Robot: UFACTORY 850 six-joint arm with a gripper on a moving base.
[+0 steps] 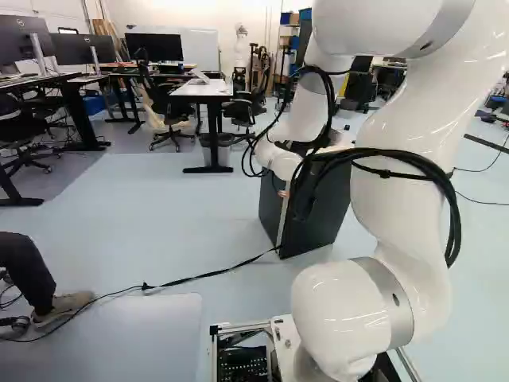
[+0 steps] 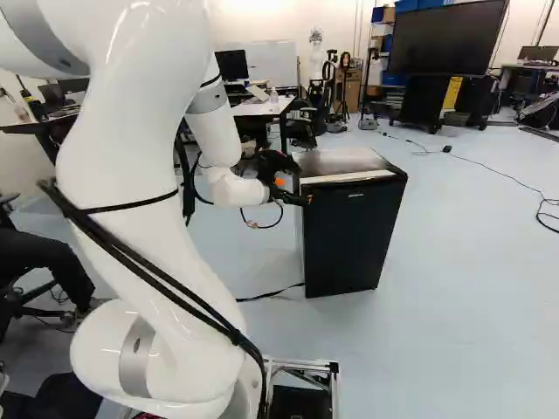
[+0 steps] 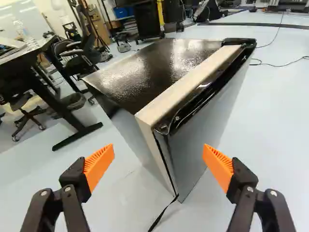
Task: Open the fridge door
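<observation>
In the right base view my gripper (image 2: 290,185) is at the near upper corner of the black fridge (image 2: 348,240), beside its top edge. The wrist view has the gripper (image 3: 158,163) open, its orange pads wide apart. The corner of the fridge door (image 3: 193,150) lies ahead of and between the fingers, with neither pad visibly touching it. The door stands closed against the fridge body, and a pale strip (image 3: 186,87) runs along the top behind it. From the left base view, the fridge (image 1: 318,219) is partly hidden by my arm and cables.
A black cable (image 1: 191,278) crosses the floor from the fridge's foot. At the left of the left base view are a person's leg and shoe (image 1: 67,306). Desks (image 1: 208,89) and chairs stand beyond, with a large screen (image 2: 445,37) behind the fridge.
</observation>
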